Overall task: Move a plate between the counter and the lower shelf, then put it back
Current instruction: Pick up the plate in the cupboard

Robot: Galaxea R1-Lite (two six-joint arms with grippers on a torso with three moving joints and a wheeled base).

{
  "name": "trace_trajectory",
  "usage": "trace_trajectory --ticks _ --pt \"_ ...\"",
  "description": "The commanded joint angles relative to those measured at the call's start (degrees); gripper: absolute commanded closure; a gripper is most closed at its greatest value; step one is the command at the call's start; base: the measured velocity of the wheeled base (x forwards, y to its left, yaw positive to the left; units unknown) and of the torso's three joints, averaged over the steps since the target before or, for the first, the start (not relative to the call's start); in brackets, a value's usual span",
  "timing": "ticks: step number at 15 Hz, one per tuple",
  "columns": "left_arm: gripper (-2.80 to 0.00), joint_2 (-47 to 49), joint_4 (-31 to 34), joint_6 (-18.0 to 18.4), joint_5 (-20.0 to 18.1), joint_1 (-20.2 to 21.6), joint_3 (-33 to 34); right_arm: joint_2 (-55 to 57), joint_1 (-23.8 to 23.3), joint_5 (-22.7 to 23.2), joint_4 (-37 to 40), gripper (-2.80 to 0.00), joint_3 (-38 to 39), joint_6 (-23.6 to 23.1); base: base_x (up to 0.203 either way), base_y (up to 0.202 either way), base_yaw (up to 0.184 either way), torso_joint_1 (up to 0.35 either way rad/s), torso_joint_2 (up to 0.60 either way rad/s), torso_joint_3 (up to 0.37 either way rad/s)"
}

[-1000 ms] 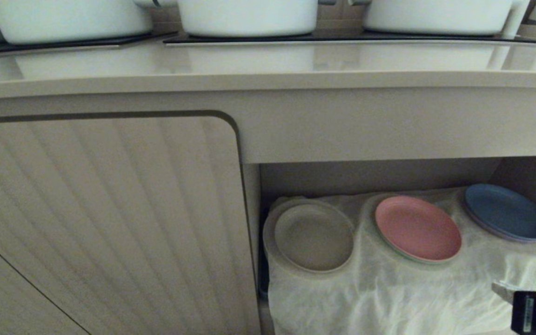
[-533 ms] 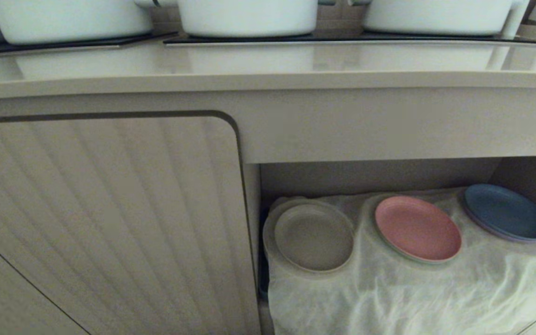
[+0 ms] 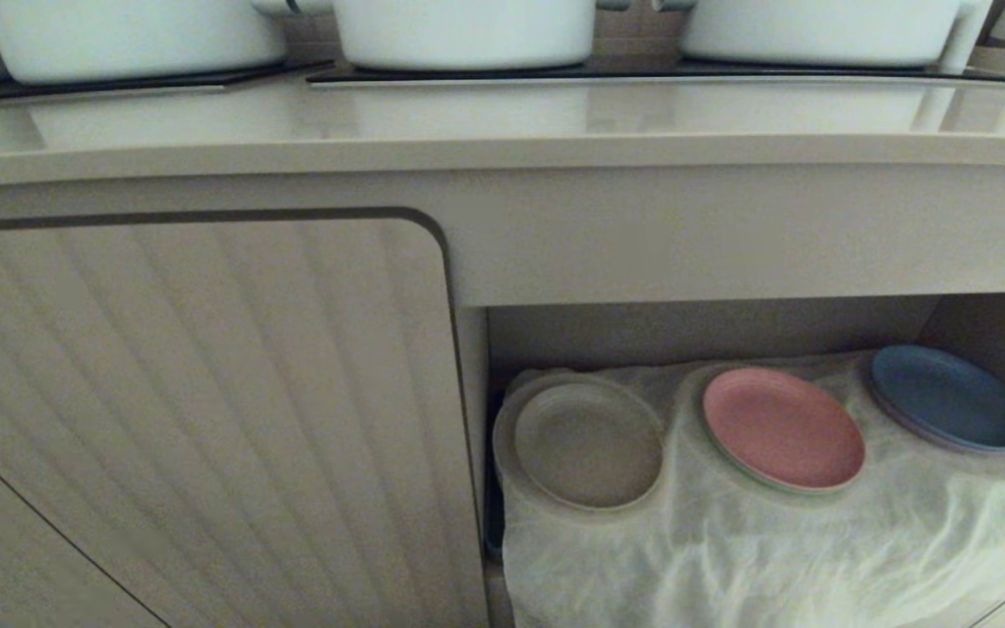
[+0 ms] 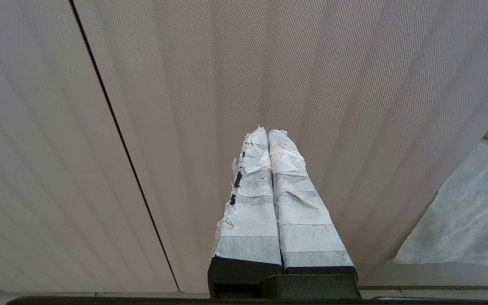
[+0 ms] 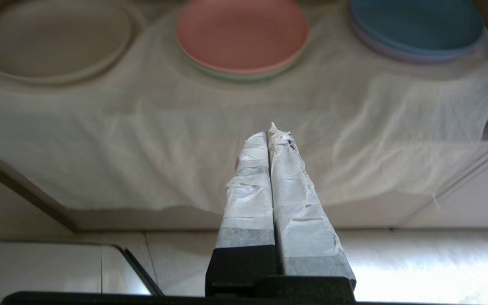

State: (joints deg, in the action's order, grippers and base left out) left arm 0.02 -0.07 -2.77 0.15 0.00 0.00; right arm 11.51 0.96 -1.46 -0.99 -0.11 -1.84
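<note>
The cream plate [image 3: 590, 445] [image 5: 55, 40] lies on the leftmost hump of the cloth-draped lower shelf [image 3: 729, 549]. Above it runs the beige counter [image 3: 502, 131]. Neither gripper shows in the head view. My right gripper [image 5: 269, 133] is shut and empty, held in front of the shelf's cloth edge, well short of the plates. My left gripper [image 4: 267, 133] is shut and empty too, pointing at the ribbed cabinet door [image 4: 184, 106].
A pink plate [image 3: 783, 427] and a blue plate [image 3: 947, 397] lie on the cloth to the right of the cream one. Three white pots [image 3: 468, 30] stand on black glass panels at the back of the counter. The ribbed door [image 3: 197, 419] fills the left.
My right arm has dropped out of the head view's lower right corner. Plates, cloth and counter are unchanged.
</note>
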Motion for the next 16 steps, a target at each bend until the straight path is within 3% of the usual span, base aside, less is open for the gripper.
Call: trace_trajectory --ticks 1,16 --pt "0.0 0.0 0.0 0.0 0.0 0.0 0.0 -10.1 -0.8 1.1 1.7 0.0 -0.3 0.0 0.0 0.0 0.0 0.0 0.0 0.0" --pt "0.0 0.0 0.0 0.0 0.0 0.0 0.0 -11.5 -1.0 1.4 0.6 0.0 0.0 0.3 0.0 0.0 0.0 0.0 0.0 0.0"
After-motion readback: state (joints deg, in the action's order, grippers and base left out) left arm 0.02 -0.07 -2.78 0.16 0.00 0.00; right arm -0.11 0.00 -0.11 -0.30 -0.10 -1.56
